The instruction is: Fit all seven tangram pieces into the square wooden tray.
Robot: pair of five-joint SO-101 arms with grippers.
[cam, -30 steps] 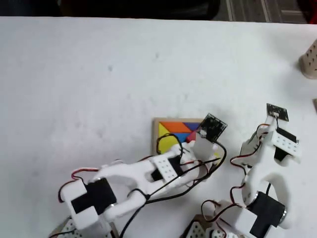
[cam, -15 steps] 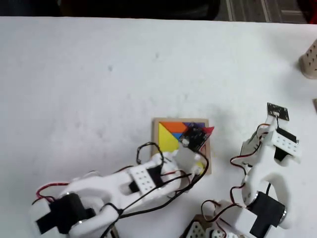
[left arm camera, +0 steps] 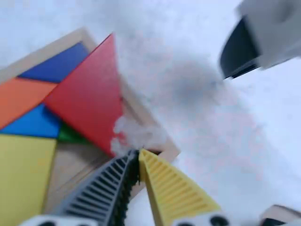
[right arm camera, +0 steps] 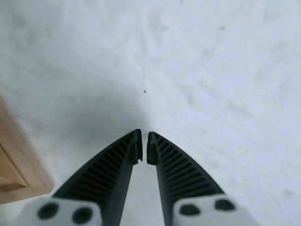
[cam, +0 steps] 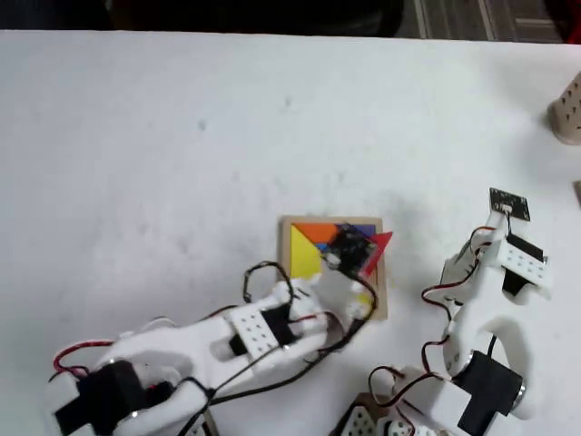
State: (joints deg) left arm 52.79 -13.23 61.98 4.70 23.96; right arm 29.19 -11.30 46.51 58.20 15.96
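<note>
The wooden tray (cam: 284, 254) lies near the middle of the surface (cam: 182, 136) and is partly filled: a yellow piece (cam: 304, 254), an orange piece (cam: 320, 232) and a blue piece (left arm camera: 56, 66) are seated flat. The red triangle (left arm camera: 89, 101) is not seated and lies askew over the tray's right rim, with bare tray floor beside it. The left pincer (left arm camera: 138, 160) is held closed on nothing at the triangle's near corner. The right pincer (right arm camera: 144, 148), closed and empty, is held over bare surface to the right of the tray. The task is judged unfinished.

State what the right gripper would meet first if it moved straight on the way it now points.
Probably just the bare white table: nothing lies ahead of the right gripper. The wooden tray sits off to one side.
</note>
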